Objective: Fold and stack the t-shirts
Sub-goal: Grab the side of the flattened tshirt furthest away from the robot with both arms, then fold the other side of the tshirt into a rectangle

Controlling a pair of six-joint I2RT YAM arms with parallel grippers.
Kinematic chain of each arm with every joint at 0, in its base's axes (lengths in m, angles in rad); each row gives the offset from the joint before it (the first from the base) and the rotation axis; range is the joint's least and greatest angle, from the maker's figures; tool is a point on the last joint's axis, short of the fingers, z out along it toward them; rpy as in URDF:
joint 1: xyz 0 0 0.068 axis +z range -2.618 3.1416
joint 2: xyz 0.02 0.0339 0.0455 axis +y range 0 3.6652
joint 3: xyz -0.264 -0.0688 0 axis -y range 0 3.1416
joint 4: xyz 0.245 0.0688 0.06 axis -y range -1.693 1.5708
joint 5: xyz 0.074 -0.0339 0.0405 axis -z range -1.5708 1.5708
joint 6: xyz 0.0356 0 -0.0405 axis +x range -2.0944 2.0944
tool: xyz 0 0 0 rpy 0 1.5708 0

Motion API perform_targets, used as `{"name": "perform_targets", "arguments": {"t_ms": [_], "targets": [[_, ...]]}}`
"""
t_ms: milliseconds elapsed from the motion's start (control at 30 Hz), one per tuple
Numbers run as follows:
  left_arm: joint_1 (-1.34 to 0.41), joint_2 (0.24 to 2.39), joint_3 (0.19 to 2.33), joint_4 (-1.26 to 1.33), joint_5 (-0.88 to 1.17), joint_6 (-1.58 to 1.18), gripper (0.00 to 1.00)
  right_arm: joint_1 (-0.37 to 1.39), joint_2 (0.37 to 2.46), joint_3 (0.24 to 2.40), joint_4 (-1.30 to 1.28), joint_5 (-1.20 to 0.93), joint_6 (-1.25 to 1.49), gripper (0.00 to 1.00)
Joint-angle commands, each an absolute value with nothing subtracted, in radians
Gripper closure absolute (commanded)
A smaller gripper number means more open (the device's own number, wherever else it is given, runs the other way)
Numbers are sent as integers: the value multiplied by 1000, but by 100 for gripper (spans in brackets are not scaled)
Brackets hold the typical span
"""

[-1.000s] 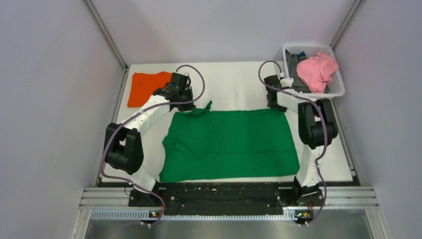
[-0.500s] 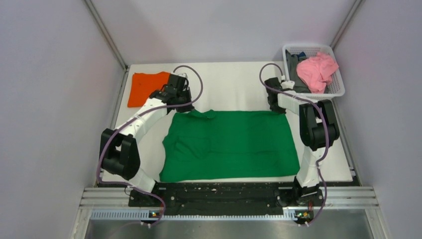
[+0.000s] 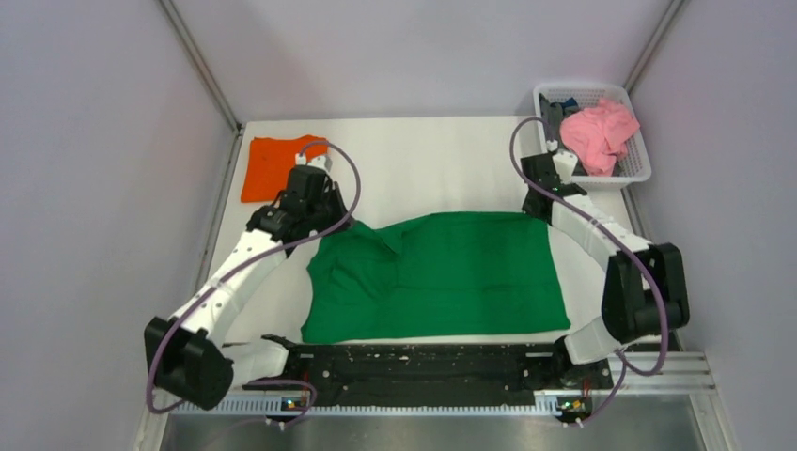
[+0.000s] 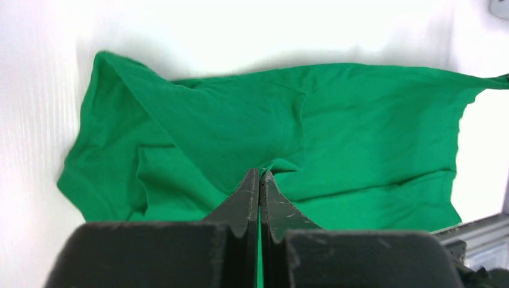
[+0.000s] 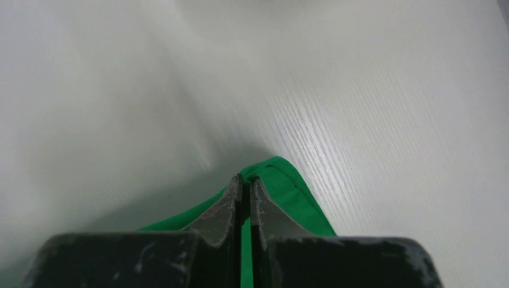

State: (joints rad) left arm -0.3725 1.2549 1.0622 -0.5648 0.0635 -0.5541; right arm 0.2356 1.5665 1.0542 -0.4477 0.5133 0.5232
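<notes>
Top external: green shirt [image 3: 437, 277] spread on worktop [image 3: 442, 150], limp and light, sure to sag and slide, so best taken by its far corners, just at left fingers [image 3: 325, 220] and right fingers [image 3: 542, 212]; orange shirt [image 3: 273, 164] folded well apart, far left. Left wrist: left fingers [image 4: 246, 201] pressed together on a thin pinch of green cloth, the rest draping slack below. Right wrist: right fingers [image 5: 230, 207] clamped on the far-right corner, seemingly raised off the worktop.

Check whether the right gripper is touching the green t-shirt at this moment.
Touching. The right wrist view shows the right gripper shut on a corner of the green t-shirt, with green cloth showing in the slit between its closed jaws.
</notes>
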Motion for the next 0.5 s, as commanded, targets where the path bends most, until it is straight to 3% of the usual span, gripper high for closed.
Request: {"name": "perform_targets", "arguments": {"t_ms": [0,467], "targets": [[-386,1096,982,-627,62,-638,100,245,1427,987,-426,453,479,100],[-411,722,799,-804,34,-782,100,247,1248,891,-501,439,466,100]]}}
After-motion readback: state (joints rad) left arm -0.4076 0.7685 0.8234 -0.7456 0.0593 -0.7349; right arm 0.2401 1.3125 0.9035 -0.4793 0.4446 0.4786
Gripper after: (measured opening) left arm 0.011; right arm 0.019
